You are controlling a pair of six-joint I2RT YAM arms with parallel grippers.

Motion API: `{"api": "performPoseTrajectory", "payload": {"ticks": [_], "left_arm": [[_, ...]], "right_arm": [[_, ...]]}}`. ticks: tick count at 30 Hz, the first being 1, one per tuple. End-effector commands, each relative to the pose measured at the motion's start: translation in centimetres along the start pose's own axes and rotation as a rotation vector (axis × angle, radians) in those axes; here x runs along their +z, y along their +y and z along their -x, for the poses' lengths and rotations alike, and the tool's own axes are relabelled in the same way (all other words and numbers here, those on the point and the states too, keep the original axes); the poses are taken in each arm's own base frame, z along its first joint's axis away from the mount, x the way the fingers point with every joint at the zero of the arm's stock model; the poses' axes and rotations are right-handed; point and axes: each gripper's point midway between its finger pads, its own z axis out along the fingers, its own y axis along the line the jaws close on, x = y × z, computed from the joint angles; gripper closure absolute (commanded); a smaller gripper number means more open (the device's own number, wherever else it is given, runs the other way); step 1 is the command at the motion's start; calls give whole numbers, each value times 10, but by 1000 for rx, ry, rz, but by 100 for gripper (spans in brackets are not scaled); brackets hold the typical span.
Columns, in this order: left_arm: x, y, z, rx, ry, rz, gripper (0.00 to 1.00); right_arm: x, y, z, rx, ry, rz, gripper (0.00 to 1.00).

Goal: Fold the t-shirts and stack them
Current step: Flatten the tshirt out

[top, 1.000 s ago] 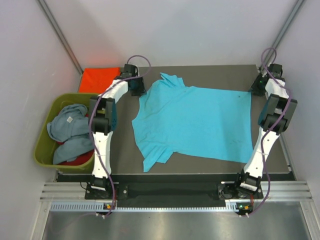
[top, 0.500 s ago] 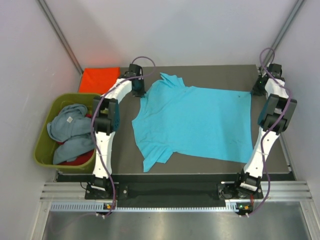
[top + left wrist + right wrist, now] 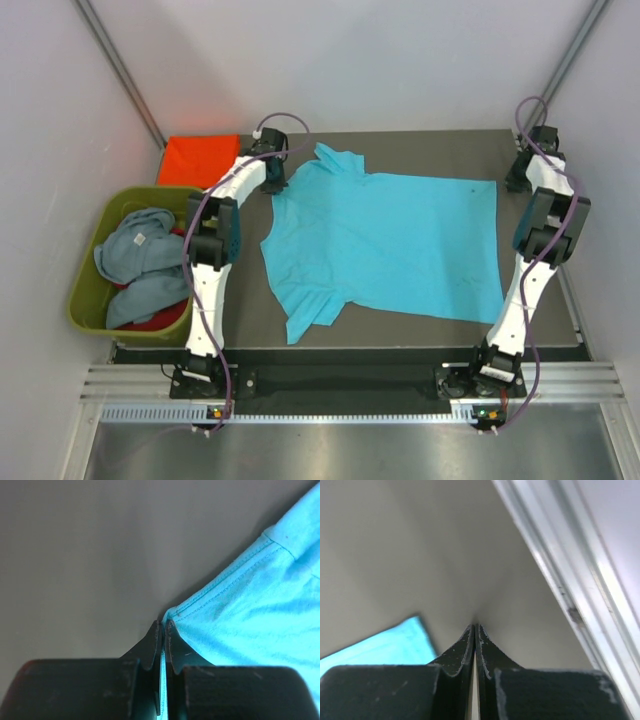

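The left gripper [image 3: 162, 626] is pinched on a stitched edge of the bright turquoise cloth t-shirt [image 3: 250, 625], at its far-left side. The right gripper [image 3: 475, 628] is pressed together with nothing between its fingers. The shirt's far-right corner lies just beside it, not touching, spread on the dark grey table [image 3: 400, 335].

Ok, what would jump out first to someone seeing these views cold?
A bright turquoise cloth t-shirt lies spread across the middle of the dark table, the left gripper shut on its shoulder at the far left. The right gripper is shut on nothing, just beside the far right corner. An olive-green plastic tub of crumpled grey-blue cloth sits at the left.
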Motion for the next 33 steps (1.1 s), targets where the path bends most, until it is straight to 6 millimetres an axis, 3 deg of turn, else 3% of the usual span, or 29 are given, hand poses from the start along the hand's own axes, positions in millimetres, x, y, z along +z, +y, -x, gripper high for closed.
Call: {"api": "performPoseTrajectory", "payload": {"ticks": [1, 10, 14, 19, 20, 23, 24, 26, 27, 29, 30, 32, 33], "left_arm": [[-2, 53, -25, -7, 78, 206, 100], [-12, 51, -41, -35, 115, 178, 100], [-23, 57, -49, -55, 142, 205, 100], [-30, 62, -43, -37, 110, 221, 100], [-30, 59, -38, -28, 100, 200, 91], [-36, 49, -11, -1, 36, 158, 69], [-38, 44, -5, 3, 25, 138, 55], [-48, 34, 18, -3, -34, 94, 46], [-54, 29, 28, -3, -59, 64, 40], [-61, 17, 50, -10, -137, 11, 35], [-66, 6, 67, -15, -191, -46, 33], [-62, -6, 76, -2, -217, -105, 33], [-66, -19, 87, 0, -239, -165, 33]], "right_arm": [[-2, -14, 3, 13, -7, -109, 100], [0, -10, 2, 18, -5, -92, 100], [-5, 2, 7, 16, -14, -40, 100], [-16, 23, 12, 17, -24, 19, 97], [-19, 28, 13, 16, -27, 35, 96], [-31, 53, 19, 0, -47, 93, 85], [-36, 71, 19, -12, -49, 138, 79], [-47, 92, 26, -15, -77, 194, 72], [-53, 112, 24, -15, -83, 237, 67], [-63, 138, 33, -10, -124, 308, 61], [-69, 167, 32, 1, -138, 387, 56], [-75, 209, 23, -4, -137, 485, 52], [-81, 231, 28, 24, -160, 547, 49]]}}
